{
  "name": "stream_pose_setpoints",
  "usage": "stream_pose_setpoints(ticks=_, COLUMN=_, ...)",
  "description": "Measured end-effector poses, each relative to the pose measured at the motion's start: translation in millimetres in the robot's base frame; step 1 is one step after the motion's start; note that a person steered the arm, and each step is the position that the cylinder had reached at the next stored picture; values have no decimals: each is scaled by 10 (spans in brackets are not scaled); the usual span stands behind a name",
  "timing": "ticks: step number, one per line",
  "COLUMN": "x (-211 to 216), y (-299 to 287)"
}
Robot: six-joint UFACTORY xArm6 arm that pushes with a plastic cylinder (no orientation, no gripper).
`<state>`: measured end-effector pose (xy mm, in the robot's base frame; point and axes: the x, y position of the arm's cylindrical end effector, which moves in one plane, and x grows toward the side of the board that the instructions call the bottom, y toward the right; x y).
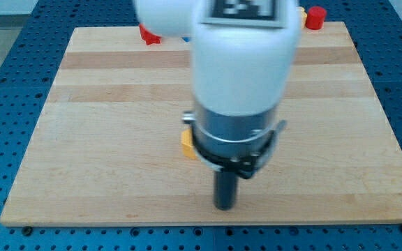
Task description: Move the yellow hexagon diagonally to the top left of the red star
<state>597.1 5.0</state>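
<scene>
A yellow block [187, 141], likely the yellow hexagon, shows only as a small edge near the board's middle; the arm's body hides most of it. A red block [149, 35], possibly the red star, sits at the view's top left edge of the board, partly hidden by the arm. My tip [225, 206] is the dark rod's lower end, to the lower right of the yellow block and apart from it.
A red block [315, 17] sits at the view's top right corner of the wooden board [103, 125], with a bit of yellow just left of it. The white arm body [239, 63] blocks the board's top middle. Blue perforated table surrounds the board.
</scene>
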Motion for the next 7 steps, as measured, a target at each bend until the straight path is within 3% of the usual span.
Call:
stream_pose_setpoints(ticks=4, x=-1114, y=-489)
stream_pose_setpoints(ticks=7, x=-2464, y=-1111)
